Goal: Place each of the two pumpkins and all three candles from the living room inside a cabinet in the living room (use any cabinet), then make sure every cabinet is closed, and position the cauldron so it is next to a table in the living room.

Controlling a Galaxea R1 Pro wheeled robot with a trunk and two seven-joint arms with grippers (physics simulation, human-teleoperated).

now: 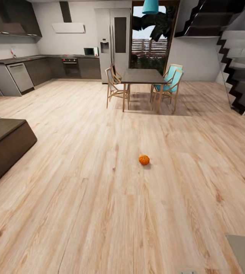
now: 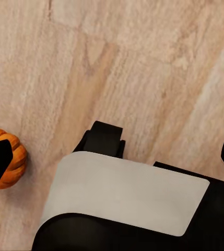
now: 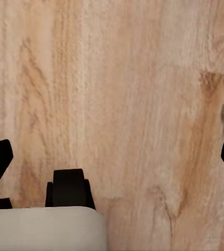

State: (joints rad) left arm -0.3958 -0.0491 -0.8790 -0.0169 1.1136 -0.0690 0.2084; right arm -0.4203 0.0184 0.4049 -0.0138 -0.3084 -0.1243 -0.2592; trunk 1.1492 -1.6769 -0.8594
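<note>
both sets of jaws hang wide apart and empty over the wood floor [image 1: 80,213], so little looks done: one pumpkin [image 1: 144,160] sits loose at twelve o'clock, the dark cabinet [image 1: 4,146] waits at nine, candles and cauldron unseen.

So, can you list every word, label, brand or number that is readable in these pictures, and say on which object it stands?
There is no readable text in any view.
The tall grey refrigerator shows a dispenser panel, but no legible brand.
The small white microwave and the dark built-in oven are too small and blurred to read.
The small round orange pumpkin and the low dark-brown wooden cabinet carry no label.
</note>
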